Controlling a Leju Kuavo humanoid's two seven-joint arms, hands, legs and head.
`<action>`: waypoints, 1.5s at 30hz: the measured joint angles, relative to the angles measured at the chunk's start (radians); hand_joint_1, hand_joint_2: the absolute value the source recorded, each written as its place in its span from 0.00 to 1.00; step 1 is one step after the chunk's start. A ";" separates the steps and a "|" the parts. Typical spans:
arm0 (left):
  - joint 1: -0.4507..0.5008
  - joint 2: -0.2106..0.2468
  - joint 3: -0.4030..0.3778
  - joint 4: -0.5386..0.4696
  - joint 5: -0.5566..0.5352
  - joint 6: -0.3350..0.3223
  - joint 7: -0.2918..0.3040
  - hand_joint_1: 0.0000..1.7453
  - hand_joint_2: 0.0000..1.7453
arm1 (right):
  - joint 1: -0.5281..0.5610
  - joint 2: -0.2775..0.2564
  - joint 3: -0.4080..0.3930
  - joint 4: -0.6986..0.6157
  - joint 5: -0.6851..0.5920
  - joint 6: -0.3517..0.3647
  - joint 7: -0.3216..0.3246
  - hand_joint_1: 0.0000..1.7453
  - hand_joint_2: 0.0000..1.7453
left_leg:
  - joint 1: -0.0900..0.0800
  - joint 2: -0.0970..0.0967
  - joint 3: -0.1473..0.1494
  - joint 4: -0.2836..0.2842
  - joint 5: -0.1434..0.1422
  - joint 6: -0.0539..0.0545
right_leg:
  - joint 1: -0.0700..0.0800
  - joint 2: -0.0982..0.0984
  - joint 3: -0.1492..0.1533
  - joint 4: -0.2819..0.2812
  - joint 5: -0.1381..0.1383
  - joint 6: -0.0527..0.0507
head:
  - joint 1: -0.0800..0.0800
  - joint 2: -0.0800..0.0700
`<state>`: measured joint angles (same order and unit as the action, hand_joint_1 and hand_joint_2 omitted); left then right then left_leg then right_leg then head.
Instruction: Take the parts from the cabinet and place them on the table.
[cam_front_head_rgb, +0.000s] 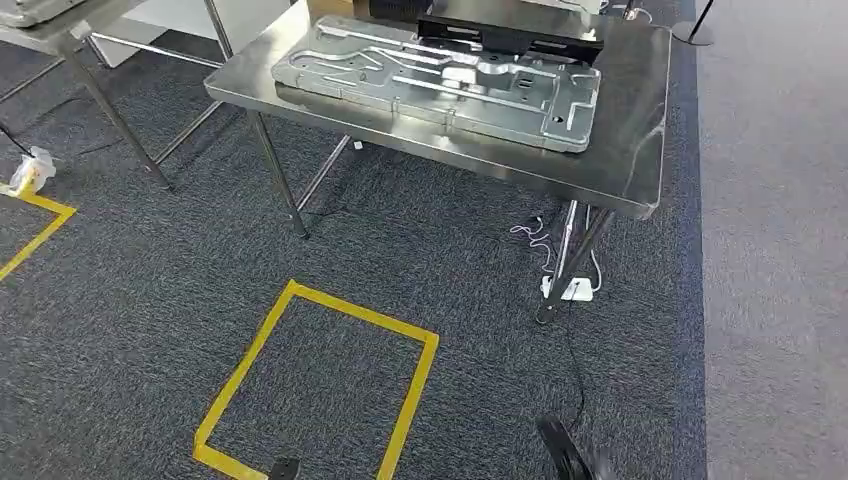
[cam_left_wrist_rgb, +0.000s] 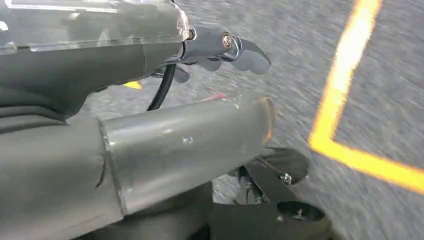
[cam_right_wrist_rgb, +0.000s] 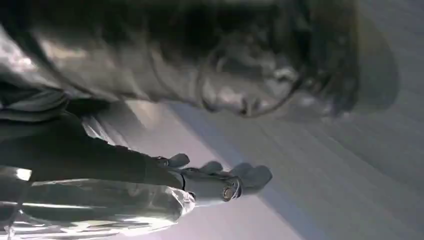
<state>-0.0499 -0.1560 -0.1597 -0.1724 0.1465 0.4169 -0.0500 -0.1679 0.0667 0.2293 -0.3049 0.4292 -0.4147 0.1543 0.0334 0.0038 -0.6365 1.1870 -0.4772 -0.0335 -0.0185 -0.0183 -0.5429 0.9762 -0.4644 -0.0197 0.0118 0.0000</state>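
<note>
A large stamped grey metal part (cam_front_head_rgb: 440, 80) lies flat on the steel table (cam_front_head_rgb: 620, 170) ahead of me, with a black box (cam_front_head_rgb: 510, 35) standing behind it on the same top. My left hand (cam_left_wrist_rgb: 220, 47) hangs low over the carpet, its fingers (cam_left_wrist_rgb: 250, 55) stretched out with nothing in them. My right hand (cam_right_wrist_rgb: 220, 180) also hangs beside my body with its fingers (cam_right_wrist_rgb: 255, 177) extended and holding nothing. Both wrist views are blurred by motion.
A yellow tape square (cam_front_head_rgb: 320, 385) marks the grey carpet in front of the table. A white power strip (cam_front_head_rgb: 570, 290) and cables lie under the table's right leg. A second table (cam_front_head_rgb: 60, 35) stands at the far left, with more yellow tape (cam_front_head_rgb: 35, 230) beside it.
</note>
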 joint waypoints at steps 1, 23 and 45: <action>0.004 0.001 0.008 0.000 0.000 0.003 0.002 0.00 0.00 | 0.032 0.003 -0.065 0.018 -0.048 0.006 0.027 0.00 0.00 | 0.009 -0.017 0.064 -0.095 0.007 -0.008 | -0.008 0.015 -0.014 0.019 -0.003 0.009 | 0.000 0.000; 0.005 0.003 0.032 0.000 -0.032 -0.011 -0.010 0.00 0.00 | 0.124 0.022 -0.379 0.106 -0.067 0.005 0.012 0.00 0.00 | -0.015 0.106 0.076 -0.163 0.000 0.027 | 0.009 -0.012 0.018 0.019 -0.031 0.013 | 0.000 0.000; 0.014 0.009 0.034 0.000 -0.030 -0.006 -0.013 0.00 0.00 | 0.128 0.038 -0.394 0.116 -0.067 0.002 0.017 0.00 0.00 | -0.006 0.052 0.107 -0.173 -0.026 0.071 | -0.005 0.021 -0.177 0.334 -0.124 0.070 | 0.008 0.000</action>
<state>-0.0358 -0.1469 -0.1259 -0.1724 0.1160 0.4105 -0.0626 -0.0403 0.1049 -0.1644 -0.1884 0.3620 -0.4131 0.1713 0.0274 0.0553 -0.5292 1.0139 -0.5031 0.0378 -0.0234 0.0031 -0.7202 1.3101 -0.5887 0.0499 0.0195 0.0000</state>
